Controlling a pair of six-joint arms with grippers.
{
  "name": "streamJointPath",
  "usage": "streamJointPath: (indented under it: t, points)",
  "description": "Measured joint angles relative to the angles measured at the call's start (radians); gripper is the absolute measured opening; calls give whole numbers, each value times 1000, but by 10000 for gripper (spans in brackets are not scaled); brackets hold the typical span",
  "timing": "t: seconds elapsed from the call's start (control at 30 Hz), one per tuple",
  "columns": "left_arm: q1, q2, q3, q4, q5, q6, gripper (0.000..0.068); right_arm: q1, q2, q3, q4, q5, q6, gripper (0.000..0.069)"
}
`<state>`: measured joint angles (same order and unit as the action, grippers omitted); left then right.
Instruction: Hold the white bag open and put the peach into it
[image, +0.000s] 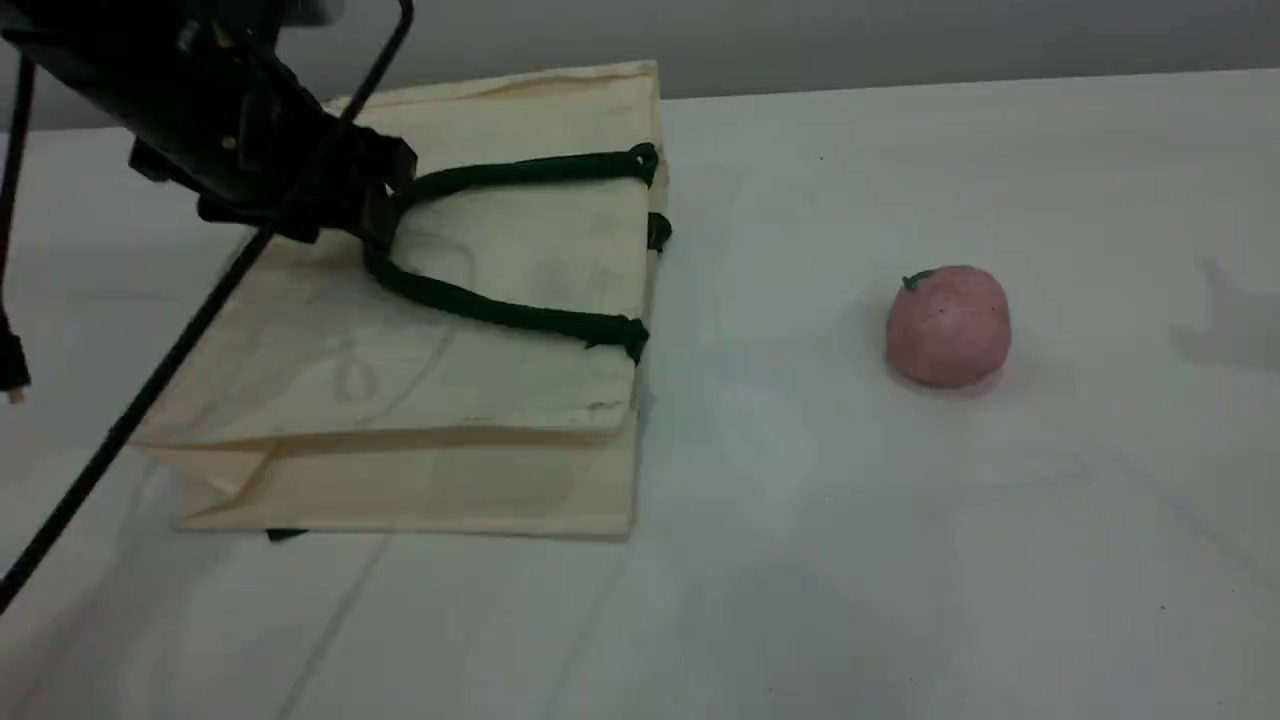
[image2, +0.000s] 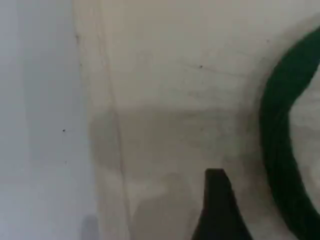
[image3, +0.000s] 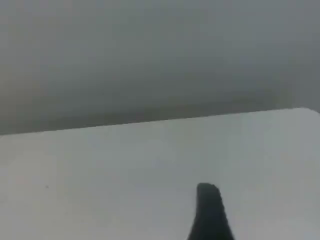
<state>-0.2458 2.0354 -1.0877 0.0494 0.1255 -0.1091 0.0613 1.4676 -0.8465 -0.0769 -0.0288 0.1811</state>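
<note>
The white bag (image: 330, 370) lies flat on the table's left half, mouth toward the middle, with its dark green rope handle (image: 500, 312) looped back over it. My left gripper (image: 388, 200) hovers at the bend of that loop, its jaws apart with the rope between them. In the left wrist view one dark fingertip (image2: 217, 205) hangs over the bag's fabric (image2: 175, 100), the handle (image2: 280, 150) just to its right. The peach (image: 948, 325), pink with a green leaf, sits alone on the right. My right gripper is outside the scene view; only one fingertip (image3: 210, 210) shows.
A black cable (image: 150, 390) runs slantwise from the left arm across the bag's left edge. The white table (image: 800, 550) stretches between bag and peach. In the right wrist view the table's far edge (image3: 160, 120) meets a grey wall.
</note>
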Motion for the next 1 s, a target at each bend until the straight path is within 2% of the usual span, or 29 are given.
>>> streamJointPath:
  t: [0.2,0.37,0.5,0.73,0.87,1.0]
  points:
    - [0,20,-4,0,-35,-1,422,0,0,0,0,0,0,439]
    - [0,50,-4,0,-34,-2,387,0,0,0,0,2,0,439]
    - [0,57,-4,0,-28,-4,307,0,0,0,0,4,0,439]
    - [0,57,-4,0,-32,-3,85,0,0,0,0,4,0,439]
    - [0,57,-22,5,-11,1,65,0,0,0,0,4,0,439]
    - [0,57,-118,6,114,37,65,0,0,0,0,5,0,439]
